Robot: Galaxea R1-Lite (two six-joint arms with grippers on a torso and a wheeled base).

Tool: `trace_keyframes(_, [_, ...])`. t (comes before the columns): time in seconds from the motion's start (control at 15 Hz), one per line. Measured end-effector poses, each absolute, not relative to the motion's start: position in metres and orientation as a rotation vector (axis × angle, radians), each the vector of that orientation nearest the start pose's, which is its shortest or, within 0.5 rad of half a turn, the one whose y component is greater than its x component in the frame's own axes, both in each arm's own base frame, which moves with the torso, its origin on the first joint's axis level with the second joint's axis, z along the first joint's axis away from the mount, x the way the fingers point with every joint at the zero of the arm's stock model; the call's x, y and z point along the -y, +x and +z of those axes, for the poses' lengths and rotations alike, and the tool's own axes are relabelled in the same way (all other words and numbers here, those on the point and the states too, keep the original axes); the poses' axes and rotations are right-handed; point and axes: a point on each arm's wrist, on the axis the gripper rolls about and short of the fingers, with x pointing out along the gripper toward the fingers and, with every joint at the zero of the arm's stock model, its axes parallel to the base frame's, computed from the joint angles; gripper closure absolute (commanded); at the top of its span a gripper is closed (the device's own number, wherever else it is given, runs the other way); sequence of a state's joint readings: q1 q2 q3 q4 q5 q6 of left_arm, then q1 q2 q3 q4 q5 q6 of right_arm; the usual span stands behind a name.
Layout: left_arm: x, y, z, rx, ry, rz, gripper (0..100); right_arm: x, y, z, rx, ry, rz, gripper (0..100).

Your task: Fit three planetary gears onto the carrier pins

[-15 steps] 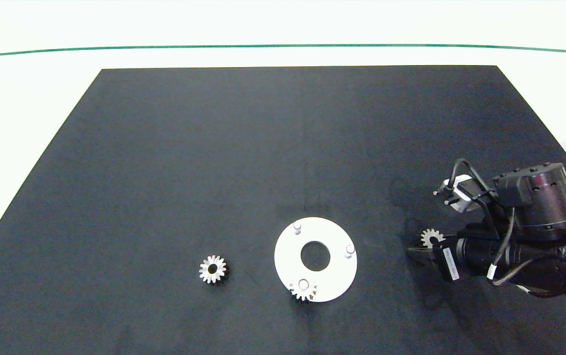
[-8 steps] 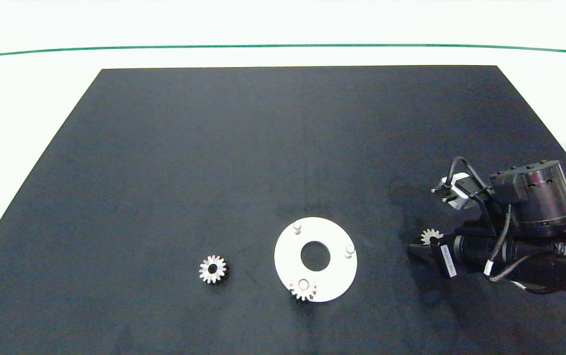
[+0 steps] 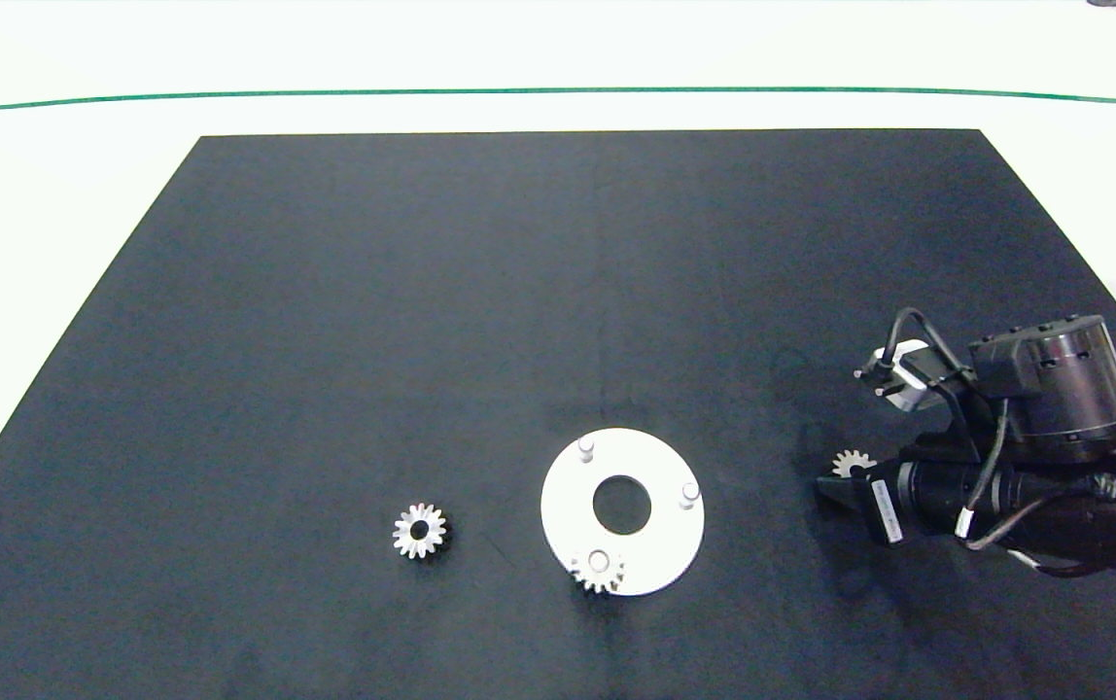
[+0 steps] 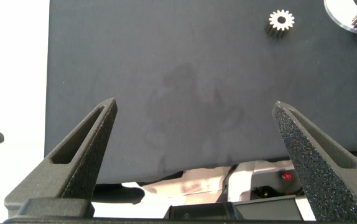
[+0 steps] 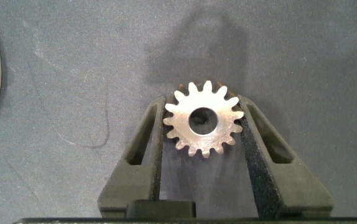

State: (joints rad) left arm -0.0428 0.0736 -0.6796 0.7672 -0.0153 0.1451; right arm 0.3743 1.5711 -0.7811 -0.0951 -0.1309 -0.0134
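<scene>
You've got one gear seated on the disc's 6 o'clock pin. The right hand is pinching gear two at the disc's 3 o'clock; gear three sits on the bench at 9. The left hand is spread wide.

R arm: dark, cyl. wrist housing w/ small holes | blk cables looped over top | white-silver connector block | white label strip near front | R fingers: dark grey, grainy pads, slotted | L fingers: same, tapering wedges
</scene>
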Motion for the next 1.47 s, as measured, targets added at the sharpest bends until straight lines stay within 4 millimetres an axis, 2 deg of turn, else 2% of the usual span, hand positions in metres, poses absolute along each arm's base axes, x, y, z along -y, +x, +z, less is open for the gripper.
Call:
trace_keyframes(0.53, [-0.004, -0.097, 0.167, -0.157, 0.147, -0.070, 0, -0.091, 0.238, 0.163, -0.676, -0.190, 0.239, 78])
trace_keyframes(0.8, [-0.004, -0.097, 0.167, -0.157, 0.147, -0.070, 0, -0.099, 0.226, 0.171, -0.642, -0.238, 0.294, 78])
trace_keyframes(1.0, [-0.004, -0.097, 0.166, -0.160, 0.147, -0.070, 0, -0.114, 0.210, 0.182, -0.583, -0.297, 0.318, 78])
trace_keyframes(1.27, [-0.004, -0.097, 0.166, -0.161, 0.147, -0.070, 0, -0.146, 0.182, 0.192, -0.499, -0.374, 0.394, 78])
trace_keyframes(1.47, [-0.004, -0.097, 0.167, -0.158, 0.147, -0.069, 0, -0.163, 0.174, 0.198, -0.468, -0.387, 0.456, 78])
